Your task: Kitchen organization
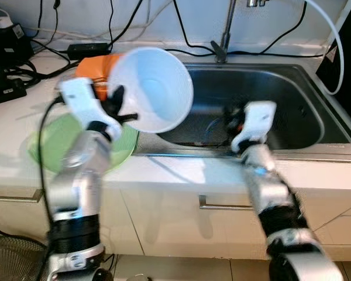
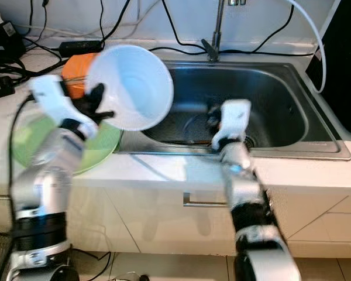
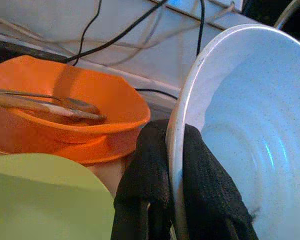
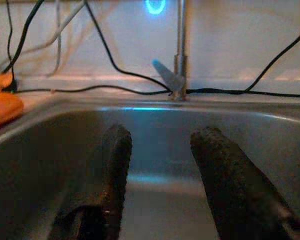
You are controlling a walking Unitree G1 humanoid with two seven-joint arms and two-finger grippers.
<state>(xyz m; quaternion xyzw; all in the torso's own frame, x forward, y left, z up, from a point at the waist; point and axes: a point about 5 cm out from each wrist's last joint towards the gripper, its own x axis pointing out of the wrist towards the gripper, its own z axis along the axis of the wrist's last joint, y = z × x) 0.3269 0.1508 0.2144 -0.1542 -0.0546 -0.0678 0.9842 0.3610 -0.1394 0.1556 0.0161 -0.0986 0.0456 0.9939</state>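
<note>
The white bowl (image 1: 154, 89) is held tilted in the air over the left edge of the steel sink (image 1: 298, 126), its rim pinched between the two black fingers (image 3: 146, 195) of the left tool (image 1: 119, 106), which is closed on it. Behind and below it on the white table (image 1: 181, 170) stand an orange bowl (image 3: 65, 117) holding utensils (image 3: 45, 104) and, nearer the robot, a green plate (image 1: 55, 140). The right tool (image 4: 160, 185) is held level above the sink basin in front of the faucet (image 4: 179, 50), its fingers spread apart with nothing between them.
</note>
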